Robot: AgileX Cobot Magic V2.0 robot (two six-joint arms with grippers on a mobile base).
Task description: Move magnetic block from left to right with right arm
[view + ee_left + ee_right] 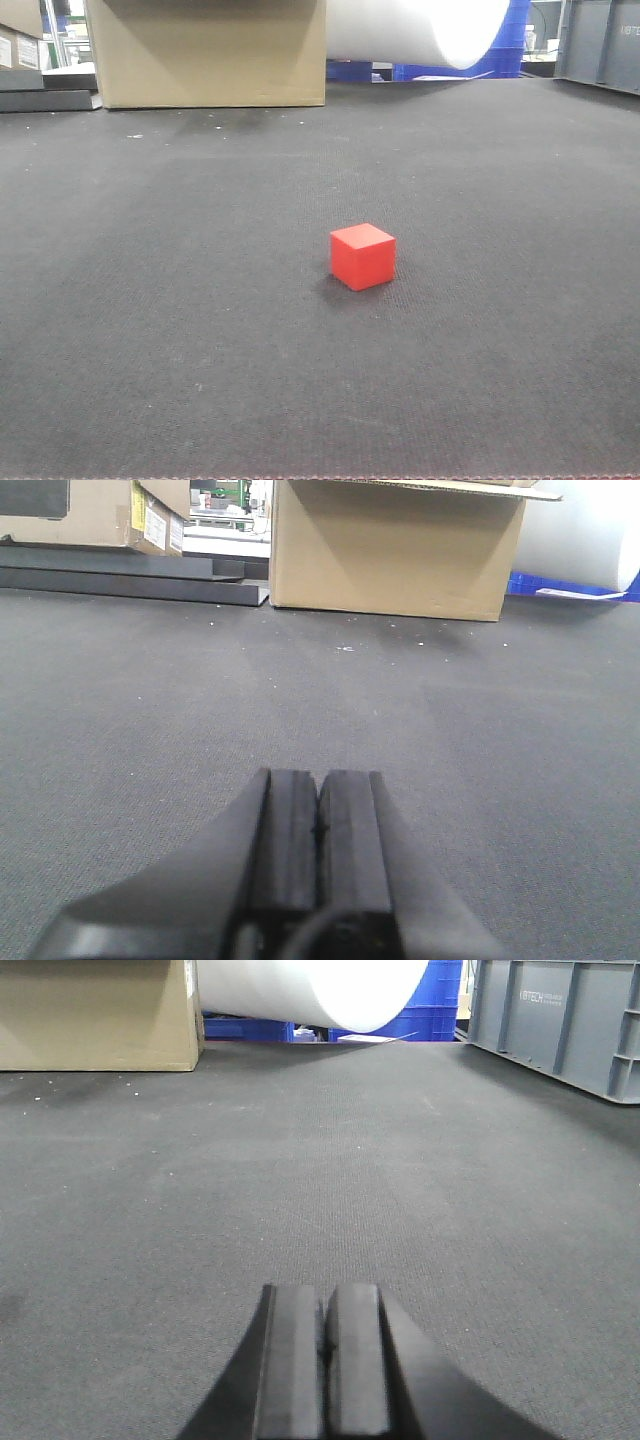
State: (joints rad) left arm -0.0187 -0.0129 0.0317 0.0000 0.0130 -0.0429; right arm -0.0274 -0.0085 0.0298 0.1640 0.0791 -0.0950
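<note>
**Red cube alone mid-mat, both hands shut and holding nothing**

Spotted the magnetic block (pixel 362 256) sitting flat on the dark grey mat (pixel 150 300) in the front view, roughly centre, one corner turned toward the camera. Nothing touching it, no hand anywhere near it in that view. Not visible in either wrist view.

Left hand (pixel 318 825) closed, pads pressed together with only a thin seam between, gripping nothing, well above bare mat. Right hand (pixel 324 1345) same deal: fingers shut tight, empty, pointed out across open mat.

Background stuff: big cardboard box (pixel 205 50) at the far edge of the mat, well apart from the cube. White roll (pixel 420 30) beside it, with blue crates (pixel 430 1000) behind. Grey plastic crate (pixel 555 1020) off to the right in the right wrist view, embossed lettering on its side, looked like "BTECH" but first letters cut off or too faint to be sure. Second cardboard box (pixel 90 515) far left in the left wrist view with a yellow-and-white label (pixel 152 522), print too small to read. Dark flat panels (pixel 130 580) lying below it.
</note>
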